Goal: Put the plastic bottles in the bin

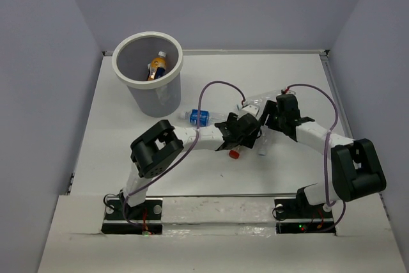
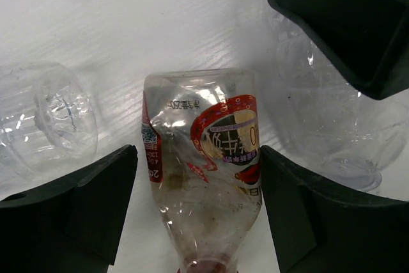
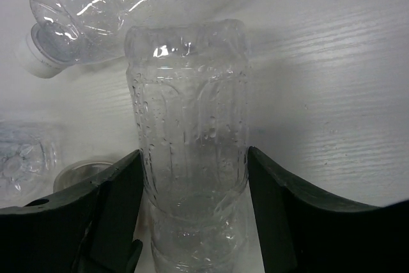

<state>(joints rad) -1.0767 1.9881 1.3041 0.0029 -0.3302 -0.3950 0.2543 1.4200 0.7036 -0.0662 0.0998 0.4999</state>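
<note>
The grey bin [image 1: 115, 62] stands at the back left with the orange bottle [image 1: 157, 66] inside. The blue-labelled bottle [image 1: 199, 117] lies just right of it. My left gripper [image 1: 246, 133] is open, its jaws either side of the pinkish bottle [image 2: 201, 158], which lies with its red cap [image 1: 234, 154] toward the wrist; the right finger touches it and the left stands off. My right gripper [image 1: 268, 116] is closing on a clear bottle [image 3: 188, 119], both fingers against its sides. Another clear bottle [image 3: 115, 11] with a white cap lies beyond it.
Clear bottles lie close on both sides of the pinkish one, on the left [image 2: 45, 113] and on the right [image 2: 332, 126]. The two grippers are almost touching; the right one's finger [image 2: 345, 23] shows in the left wrist view. Walls enclose the table.
</note>
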